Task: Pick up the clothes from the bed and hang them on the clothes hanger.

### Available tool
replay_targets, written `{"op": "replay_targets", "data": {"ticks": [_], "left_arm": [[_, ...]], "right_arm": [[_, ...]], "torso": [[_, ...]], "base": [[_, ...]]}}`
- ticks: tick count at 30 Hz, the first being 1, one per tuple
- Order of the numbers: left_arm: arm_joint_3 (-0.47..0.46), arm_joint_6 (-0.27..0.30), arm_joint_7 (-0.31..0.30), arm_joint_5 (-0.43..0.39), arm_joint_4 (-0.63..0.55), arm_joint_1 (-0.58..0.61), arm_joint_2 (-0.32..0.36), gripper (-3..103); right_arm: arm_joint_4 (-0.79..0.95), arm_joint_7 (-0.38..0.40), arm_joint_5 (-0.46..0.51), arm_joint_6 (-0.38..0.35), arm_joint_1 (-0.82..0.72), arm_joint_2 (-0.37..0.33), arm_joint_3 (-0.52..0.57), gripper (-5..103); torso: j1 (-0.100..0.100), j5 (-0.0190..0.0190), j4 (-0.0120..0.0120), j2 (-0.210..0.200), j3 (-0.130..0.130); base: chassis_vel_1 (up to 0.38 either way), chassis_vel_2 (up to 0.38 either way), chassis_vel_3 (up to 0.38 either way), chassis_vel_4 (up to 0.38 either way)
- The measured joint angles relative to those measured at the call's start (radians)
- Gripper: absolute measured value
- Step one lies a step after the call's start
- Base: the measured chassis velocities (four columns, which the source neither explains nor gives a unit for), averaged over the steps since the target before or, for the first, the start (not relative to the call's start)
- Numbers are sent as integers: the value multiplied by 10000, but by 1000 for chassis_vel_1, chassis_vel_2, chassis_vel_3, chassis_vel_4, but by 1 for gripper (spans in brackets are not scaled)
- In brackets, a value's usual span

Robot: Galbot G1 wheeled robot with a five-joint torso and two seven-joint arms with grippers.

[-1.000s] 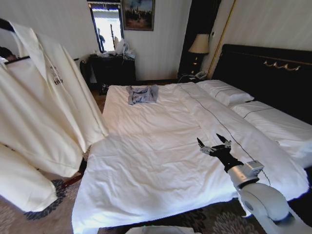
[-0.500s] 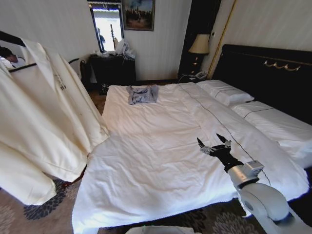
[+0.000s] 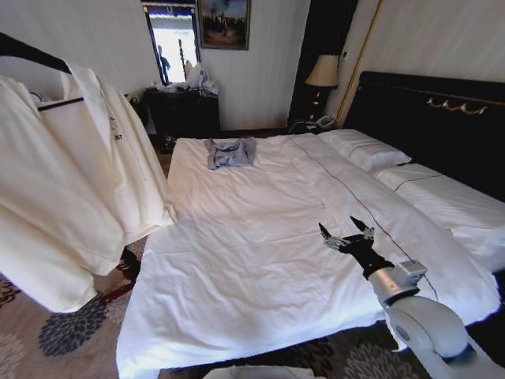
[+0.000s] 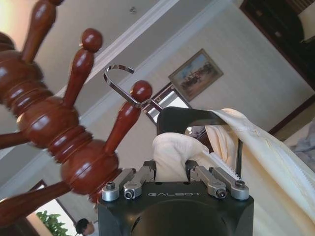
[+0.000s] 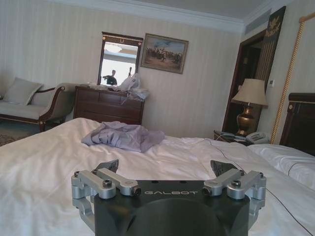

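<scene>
Higher now than a moment ago, the cream robe swings up on its black hanger at the left of the room, its hem clear of the patterned carpet where it hung lower before. From the left wrist, the left gripper has its fingers pinched tight on a bunch of the robe's pale fabric, right below the hanger's dark shoulder. The silver hook is up against one peg of the dark red wooden coat stand; I cannot tell if it is caught over the peg or only touching it.

Across the room, the right gripper hovers just above the bed, over the white sheet toward the pillows, fingers spread wide and holding nothing. A small grey-blue garment lies crumpled far across the bed, well apart from it. Behind stand a dark dresser with a mirror, and a bedside lamp.
</scene>
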Motion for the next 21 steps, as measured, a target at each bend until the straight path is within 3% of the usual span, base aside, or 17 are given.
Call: {"op": "replay_targets", "data": {"ticks": [9, 21], "left_arm": [[668, 418, -500, -38, -194, -616, 71, 26], [603, 903, -832, -150, -410, -436, -85, 26]], "right_arm": [[0, -1, 0, 0, 0, 0, 0, 100], [-1, -1, 0, 0, 0, 0, 0, 100]], "torso": [[0, 0, 0, 0, 0], [0, 1, -2, 0, 0]], "base": [[0, 0, 0, 0], [0, 0, 0, 0]]}}
